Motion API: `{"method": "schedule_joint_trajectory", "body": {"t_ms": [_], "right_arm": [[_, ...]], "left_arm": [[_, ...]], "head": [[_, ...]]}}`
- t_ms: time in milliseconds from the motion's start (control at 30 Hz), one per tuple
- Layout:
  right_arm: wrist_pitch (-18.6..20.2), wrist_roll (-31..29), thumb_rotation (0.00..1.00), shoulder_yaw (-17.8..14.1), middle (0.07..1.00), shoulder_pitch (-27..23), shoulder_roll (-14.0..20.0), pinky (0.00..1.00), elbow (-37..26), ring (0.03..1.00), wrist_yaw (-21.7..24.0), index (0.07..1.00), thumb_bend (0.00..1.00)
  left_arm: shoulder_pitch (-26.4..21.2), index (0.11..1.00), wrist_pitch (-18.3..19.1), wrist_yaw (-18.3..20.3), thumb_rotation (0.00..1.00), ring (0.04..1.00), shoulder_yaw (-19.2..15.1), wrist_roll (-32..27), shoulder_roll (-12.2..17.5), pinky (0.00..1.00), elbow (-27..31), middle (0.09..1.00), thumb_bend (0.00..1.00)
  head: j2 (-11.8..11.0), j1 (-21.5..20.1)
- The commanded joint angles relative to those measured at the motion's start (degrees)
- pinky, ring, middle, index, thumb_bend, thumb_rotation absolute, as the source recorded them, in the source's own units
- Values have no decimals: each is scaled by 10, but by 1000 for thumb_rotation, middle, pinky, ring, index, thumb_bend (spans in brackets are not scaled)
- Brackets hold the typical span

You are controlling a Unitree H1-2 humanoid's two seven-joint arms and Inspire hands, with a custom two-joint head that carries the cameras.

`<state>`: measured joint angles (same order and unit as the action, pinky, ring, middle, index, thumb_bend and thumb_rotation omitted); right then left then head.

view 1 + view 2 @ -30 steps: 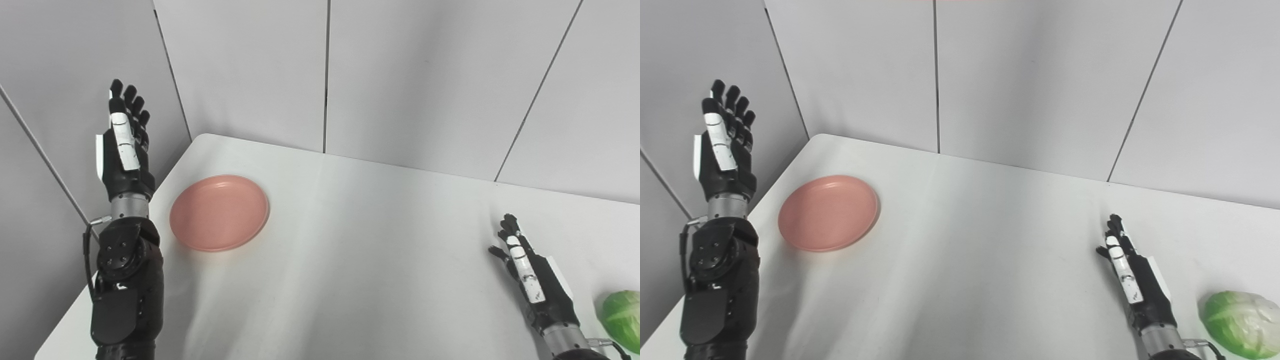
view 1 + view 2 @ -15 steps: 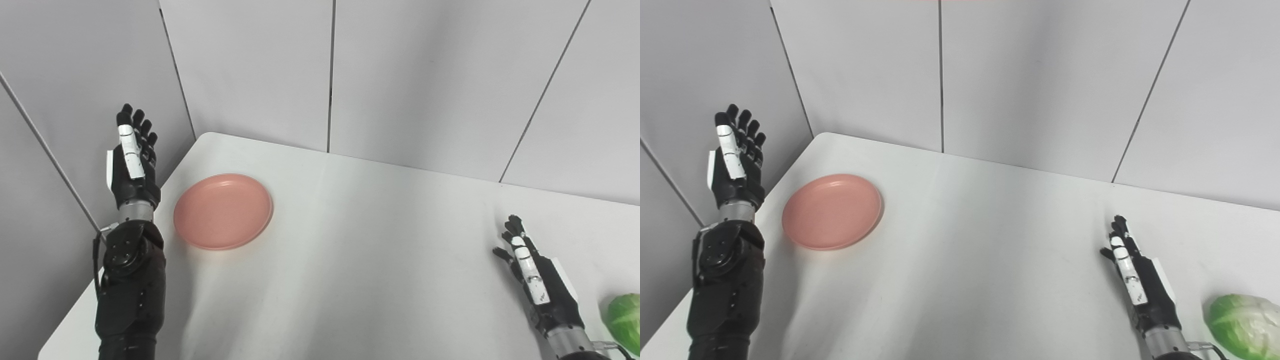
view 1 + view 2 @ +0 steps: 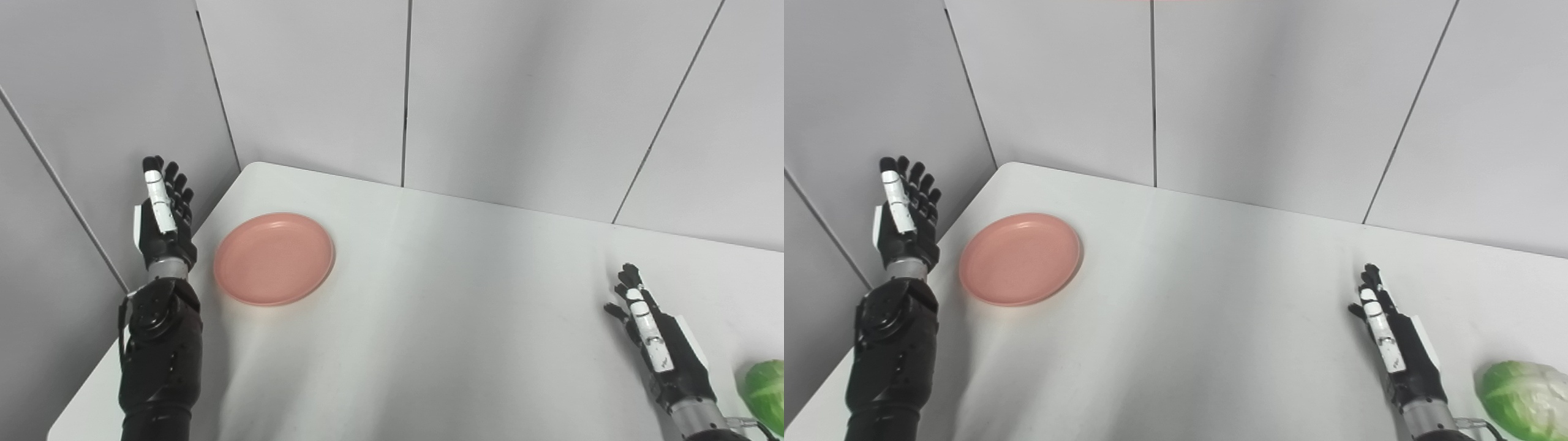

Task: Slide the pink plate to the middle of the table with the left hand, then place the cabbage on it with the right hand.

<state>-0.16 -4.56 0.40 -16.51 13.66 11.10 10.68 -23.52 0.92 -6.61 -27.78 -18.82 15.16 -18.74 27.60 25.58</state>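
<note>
left robot hand [image 3: 160,215] is spread, empty, beside the pink plate [image 3: 274,258]; right robot hand [image 3: 1396,349] is spread, empty, near the cabbage [image 3: 1522,399].

the bench [image 3: 465,318] is smooth and white with a soft sheen that throws back pale streaks of light, and the pink plate [image 3: 274,258] on it looks like matt plastic with an even, smooth face. both the left hand [image 3: 160,214] and the right hand [image 3: 658,346] are glossy black plastic with white panels along the fingers [image 3: 153,187], each ending in a brushed metal wrist ring. the cabbage [image 3: 1522,398] looks waxy and faintly shiny, possibly plastic, though it sits at the frame's edge.
</note>
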Motion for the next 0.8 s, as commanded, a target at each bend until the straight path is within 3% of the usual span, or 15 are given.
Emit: {"method": "schedule_joint_trajectory", "body": {"t_ms": [0, 367, 767], "right_arm": [[13, 2, 1000, 0, 1000, -1, 4, 1000, -4, 997, 5, 1000, 257], [11, 6, 1000, 1, 1000, -2, 5, 1000, -4, 995, 5, 1000, 263], [18, 7, 1000, 2, 998, -2, 6, 1000, -5, 990, 5, 1000, 262]], "left_arm": [[-23, 1000, -23, 0, 1000, 999, -5, -2, 24, 1000, 3, 998, 825], [-31, 1000, -31, 9, 1000, 996, -15, -29, 25, 999, -50, 992, 790], [-49, 963, -45, 2, 1000, 970, -5, -26, 25, 969, -131, 960, 796]], "head": [[1, 0], [3, -1], [5, -4]]}}
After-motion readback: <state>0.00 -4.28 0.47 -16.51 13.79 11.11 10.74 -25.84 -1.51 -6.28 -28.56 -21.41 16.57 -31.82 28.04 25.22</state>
